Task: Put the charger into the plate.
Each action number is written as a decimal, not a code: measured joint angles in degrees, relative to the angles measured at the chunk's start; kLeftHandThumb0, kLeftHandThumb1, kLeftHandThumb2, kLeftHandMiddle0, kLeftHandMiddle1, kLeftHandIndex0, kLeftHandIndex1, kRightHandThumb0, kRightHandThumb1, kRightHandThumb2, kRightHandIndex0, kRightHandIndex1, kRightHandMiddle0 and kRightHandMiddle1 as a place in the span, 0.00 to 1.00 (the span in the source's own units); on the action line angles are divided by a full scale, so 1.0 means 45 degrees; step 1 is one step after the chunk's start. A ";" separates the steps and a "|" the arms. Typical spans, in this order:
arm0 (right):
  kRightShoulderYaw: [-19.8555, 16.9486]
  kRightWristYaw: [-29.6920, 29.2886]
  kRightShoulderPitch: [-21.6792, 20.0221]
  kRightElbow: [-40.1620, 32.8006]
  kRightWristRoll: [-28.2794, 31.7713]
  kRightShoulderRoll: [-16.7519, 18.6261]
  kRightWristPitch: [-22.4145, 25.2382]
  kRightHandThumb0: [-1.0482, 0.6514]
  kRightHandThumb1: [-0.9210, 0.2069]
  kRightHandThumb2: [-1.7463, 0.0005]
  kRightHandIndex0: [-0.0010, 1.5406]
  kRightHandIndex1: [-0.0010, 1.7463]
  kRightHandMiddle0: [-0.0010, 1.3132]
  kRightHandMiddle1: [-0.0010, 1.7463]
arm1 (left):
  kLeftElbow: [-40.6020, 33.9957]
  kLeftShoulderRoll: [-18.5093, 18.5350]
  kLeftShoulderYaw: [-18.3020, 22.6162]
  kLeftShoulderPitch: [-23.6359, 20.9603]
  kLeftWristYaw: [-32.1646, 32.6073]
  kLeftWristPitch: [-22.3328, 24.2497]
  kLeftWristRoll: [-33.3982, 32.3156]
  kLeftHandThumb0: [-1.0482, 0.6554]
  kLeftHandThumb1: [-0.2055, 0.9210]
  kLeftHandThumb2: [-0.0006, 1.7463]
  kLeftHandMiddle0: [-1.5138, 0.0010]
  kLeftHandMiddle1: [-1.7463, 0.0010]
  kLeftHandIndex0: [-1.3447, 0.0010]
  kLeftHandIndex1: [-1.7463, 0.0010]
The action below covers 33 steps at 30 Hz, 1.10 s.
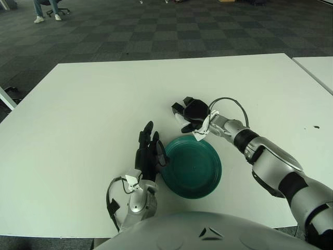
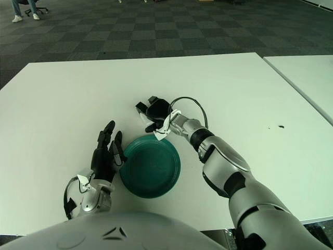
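A dark grey checkered carpet floor (image 1: 156, 26) stretches behind the broad, smooth white rectangular table (image 1: 78, 114), with a second white tabletop (image 1: 318, 70) just off its right edge. On the table, the round, glossy dark-green plate (image 1: 193, 167) lies empty, directly beside the left hand (image 1: 150, 153) and touching its black fingers, which are extended and relaxed, gripping nothing. Just beyond the plate's far rim, the right hand (image 1: 190, 113) reaches in from the right on a silver-and-black arm, its black fingers curled over something small; whether that is the charger cannot be told, since the fingers hide whatever is beneath. A thin black cable (image 1: 229, 101) loops above that wrist.
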 measured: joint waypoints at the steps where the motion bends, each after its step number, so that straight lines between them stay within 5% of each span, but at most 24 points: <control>1: 0.0000 -0.0099 -0.0114 0.0318 0.0005 0.0094 0.0000 0.39 0.21 0.52 0.44 1.00 0.26 1.00 | 0.0000 -0.0002 0.0000 0.0002 0.0000 0.0000 -0.0005 0.08 1.00 0.55 0.83 1.00 1.00 0.69; 17: -0.1859 0.1786 -0.0334 -0.1204 0.1473 -0.1550 -0.0828 0.39 0.24 0.49 0.50 1.00 0.28 1.00 | 0.0012 -0.0002 0.0046 0.0003 -0.0028 -0.0206 0.0148 0.08 1.00 0.57 0.81 0.99 1.00 0.66; 25: -0.3032 0.3445 0.0005 -0.4819 0.2072 -0.2777 -0.0653 0.37 0.36 0.39 0.57 1.00 0.35 1.00 | 0.0610 -0.0028 0.0123 -0.0133 -0.0009 -0.0994 0.0720 0.07 1.00 0.58 0.81 1.00 1.00 0.57; 33: -0.3792 0.5564 0.1167 -0.8969 0.2963 -0.3422 -0.0507 0.36 0.42 0.34 0.63 1.00 0.39 1.00 | 0.1066 -0.0007 0.0213 -0.0184 -0.0008 -0.1644 0.1083 0.04 1.00 0.58 0.85 1.00 1.00 0.60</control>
